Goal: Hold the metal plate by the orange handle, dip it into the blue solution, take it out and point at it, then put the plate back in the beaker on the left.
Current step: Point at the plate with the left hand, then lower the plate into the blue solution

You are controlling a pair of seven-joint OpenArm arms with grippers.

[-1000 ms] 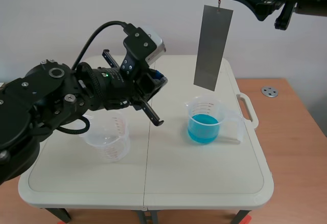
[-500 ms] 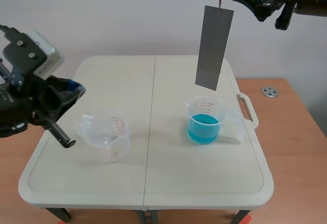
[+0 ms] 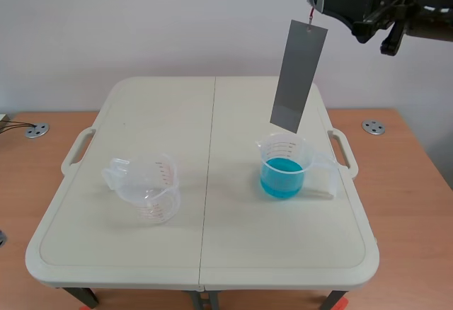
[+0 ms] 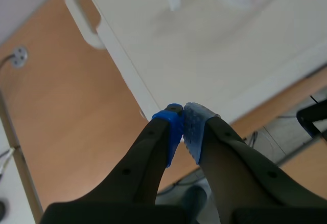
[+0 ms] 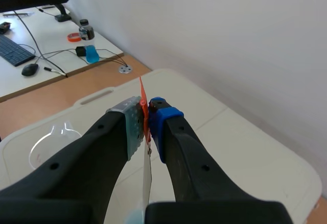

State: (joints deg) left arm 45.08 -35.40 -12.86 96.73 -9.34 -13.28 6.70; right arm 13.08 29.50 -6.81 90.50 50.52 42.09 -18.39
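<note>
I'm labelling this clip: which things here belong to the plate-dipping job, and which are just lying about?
Job:
plate
handle, in the right gripper
blue beaker
empty beaker

Lying about:
discs on the desk
keyboard
mouse
bottle

matt metal plate (image 3: 298, 76); clear plastic beaker (image 3: 284, 166).

A cream folding table (image 3: 283, 246) stands on a wooden surface (image 3: 410, 204) near a round metal disc (image 3: 373, 127).
</note>
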